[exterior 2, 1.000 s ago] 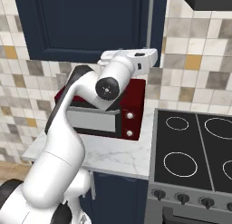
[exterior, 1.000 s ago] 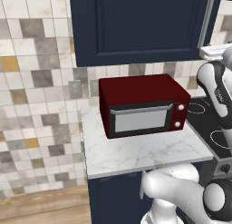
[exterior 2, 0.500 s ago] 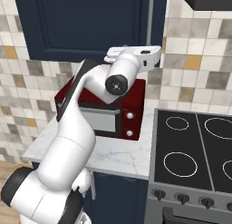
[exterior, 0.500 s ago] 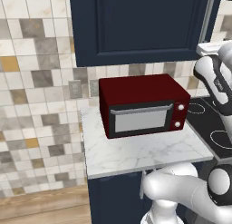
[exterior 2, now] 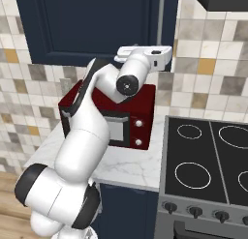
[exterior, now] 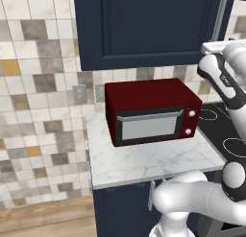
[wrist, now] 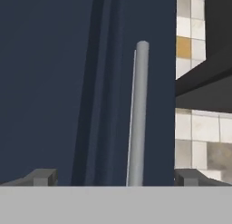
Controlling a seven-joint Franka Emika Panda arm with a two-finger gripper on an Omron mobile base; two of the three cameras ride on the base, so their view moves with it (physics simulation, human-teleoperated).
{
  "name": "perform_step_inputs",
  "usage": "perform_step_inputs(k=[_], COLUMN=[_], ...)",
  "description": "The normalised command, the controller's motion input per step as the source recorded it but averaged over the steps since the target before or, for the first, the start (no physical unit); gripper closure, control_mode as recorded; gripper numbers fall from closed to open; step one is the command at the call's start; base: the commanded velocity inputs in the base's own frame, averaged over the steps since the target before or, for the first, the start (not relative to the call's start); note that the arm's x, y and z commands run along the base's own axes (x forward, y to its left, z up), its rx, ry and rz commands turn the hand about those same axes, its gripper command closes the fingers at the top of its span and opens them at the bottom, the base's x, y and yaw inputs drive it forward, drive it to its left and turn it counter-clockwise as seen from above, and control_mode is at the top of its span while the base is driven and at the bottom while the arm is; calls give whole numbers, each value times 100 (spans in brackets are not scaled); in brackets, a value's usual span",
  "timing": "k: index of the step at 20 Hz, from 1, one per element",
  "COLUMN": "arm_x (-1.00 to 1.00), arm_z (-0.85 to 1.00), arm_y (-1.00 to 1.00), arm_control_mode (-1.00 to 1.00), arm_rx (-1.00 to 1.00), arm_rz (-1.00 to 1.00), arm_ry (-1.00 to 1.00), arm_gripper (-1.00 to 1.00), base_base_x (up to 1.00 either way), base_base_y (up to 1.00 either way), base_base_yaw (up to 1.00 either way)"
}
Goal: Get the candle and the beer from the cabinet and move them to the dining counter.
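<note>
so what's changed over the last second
The arm has risen, lifting the end effector toward the cabinet door's silver handle; its open fingers now flank the bar, gripping nothing. The door stays shut; the red microwave has not moved.

The dark navy-blue wall cabinet (exterior: 144,25) hangs above the small marble bench (exterior: 144,159), its door closed and its long silver bar handle (wrist: 138,119) at the door's right edge. The red microwave (exterior: 151,111) sits on the bench against the tiled wall (exterior: 33,87). The black stove (exterior 2: 208,156) adjoins the bench's right side.
</note>
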Motion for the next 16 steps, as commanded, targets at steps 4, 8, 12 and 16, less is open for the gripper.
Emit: perform_step_inputs(k=[4,8,12,16], arm_x=[26,22,19,16], arm_z=[0,0,0,0], arm_y=[-11,-10,-10,-9], arm_control_mode=[-100,-100,-100,-100], arm_rx=[2,2,2,2], arm_rz=[5,5,5,3], arm_ry=[0,0,0,0], arm_gripper=[-100,-100,-100,-100], base_base_x=[0,0,0,0], base_base_y=[0,0,0,0], base_base_yaw=[0,0,0,0])
